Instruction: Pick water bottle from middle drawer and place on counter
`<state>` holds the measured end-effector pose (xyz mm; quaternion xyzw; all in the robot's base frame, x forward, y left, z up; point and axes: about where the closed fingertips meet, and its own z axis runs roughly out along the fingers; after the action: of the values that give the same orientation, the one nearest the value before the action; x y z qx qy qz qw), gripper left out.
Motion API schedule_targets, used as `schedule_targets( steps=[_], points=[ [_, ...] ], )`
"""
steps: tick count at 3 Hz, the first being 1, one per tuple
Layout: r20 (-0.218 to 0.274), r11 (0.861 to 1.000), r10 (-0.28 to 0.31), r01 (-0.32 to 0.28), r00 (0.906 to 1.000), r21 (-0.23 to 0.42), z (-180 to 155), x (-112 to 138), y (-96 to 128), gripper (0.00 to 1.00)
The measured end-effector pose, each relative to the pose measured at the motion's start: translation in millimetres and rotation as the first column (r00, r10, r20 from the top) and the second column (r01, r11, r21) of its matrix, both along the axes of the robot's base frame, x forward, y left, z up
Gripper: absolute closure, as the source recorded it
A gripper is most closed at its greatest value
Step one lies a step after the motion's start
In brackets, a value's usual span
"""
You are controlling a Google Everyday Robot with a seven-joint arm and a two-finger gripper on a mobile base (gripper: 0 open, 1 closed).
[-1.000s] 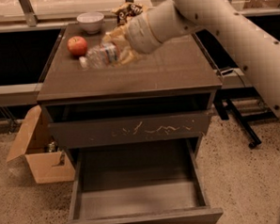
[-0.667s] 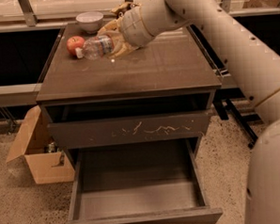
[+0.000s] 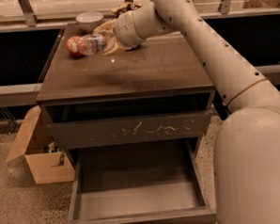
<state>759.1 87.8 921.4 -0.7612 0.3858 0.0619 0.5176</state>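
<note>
The water bottle is clear with a dark label band and lies sideways in my gripper. The gripper is opening around it over the back left of the counter, with the bottle's end right beside a red apple. I cannot tell whether the bottle touches the counter top. The middle drawer is pulled open below, and its greyish floor is bare.
A white bowl and a snack bag sit at the counter's back edge. The drawer front with pale scratch marks is closed above the open drawer. An open cardboard box stands on the floor to the left. My arm fills the right side.
My gripper has carried the bottle further left and back over the counter, up beside the apple. The arm now reaches further across the view.
</note>
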Motion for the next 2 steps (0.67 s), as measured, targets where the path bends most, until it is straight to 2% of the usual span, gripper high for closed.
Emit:
schedule_targets(
  steps=[1,2],
  points=[
    [-0.014,1.000,-0.007,0.008,0.9999,0.024,-6.2,7.9,3.3,0.50],
    [-0.019,0.999,-0.007,0.007,0.9998,0.036,-9.4,11.7,5.4,0.19]
  ],
)
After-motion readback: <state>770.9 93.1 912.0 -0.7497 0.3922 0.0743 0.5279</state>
